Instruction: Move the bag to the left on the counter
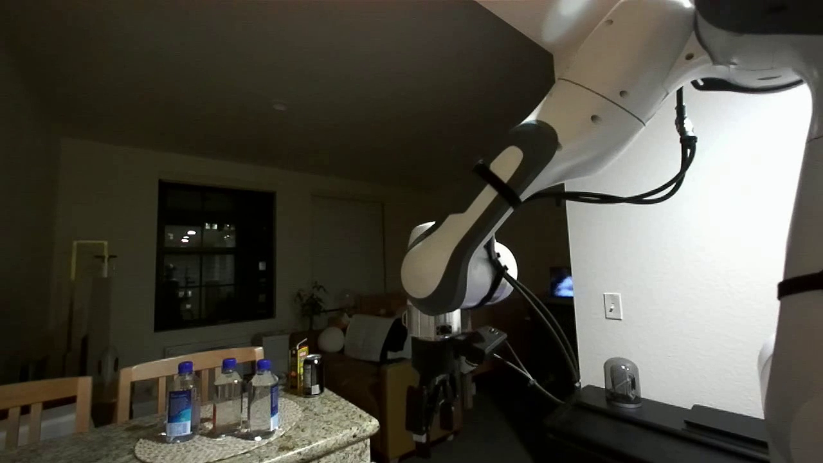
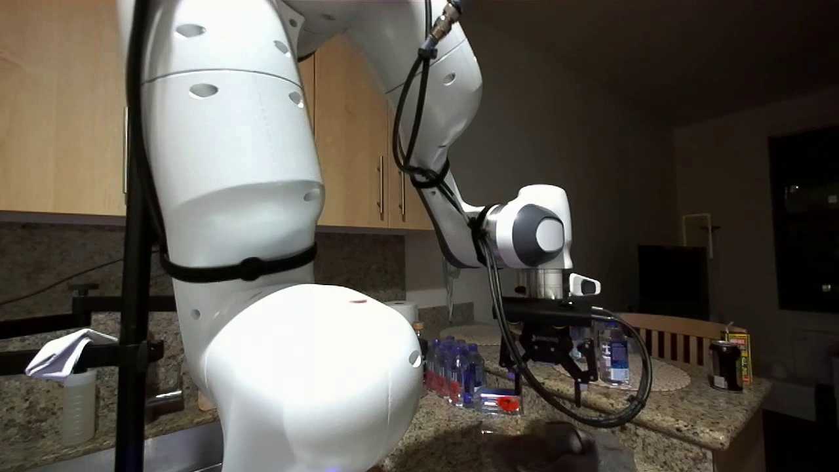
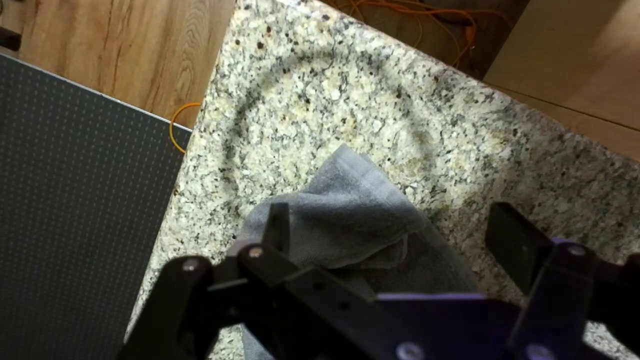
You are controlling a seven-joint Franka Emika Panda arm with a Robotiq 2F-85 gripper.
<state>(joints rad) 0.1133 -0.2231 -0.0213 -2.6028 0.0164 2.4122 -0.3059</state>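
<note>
The pincer (image 3: 391,227) is spread wide, its fingers (image 3: 512,245) well apart, over the bag (image 3: 350,215). The bag looks like a soft grey cloth, though the pincer hides part of it, so I can't be sure. It lies rumpled on the speckled tabletop (image 3: 300,110), at the bottom centre of the wrist view. In an exterior view, blue-capped bottles (image 2: 455,372) stand farther back, to its left.

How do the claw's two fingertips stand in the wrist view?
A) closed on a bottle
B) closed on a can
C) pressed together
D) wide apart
D: gray fabric and speckled counter both show in the broad gap between the fingertips of the claw.
</note>
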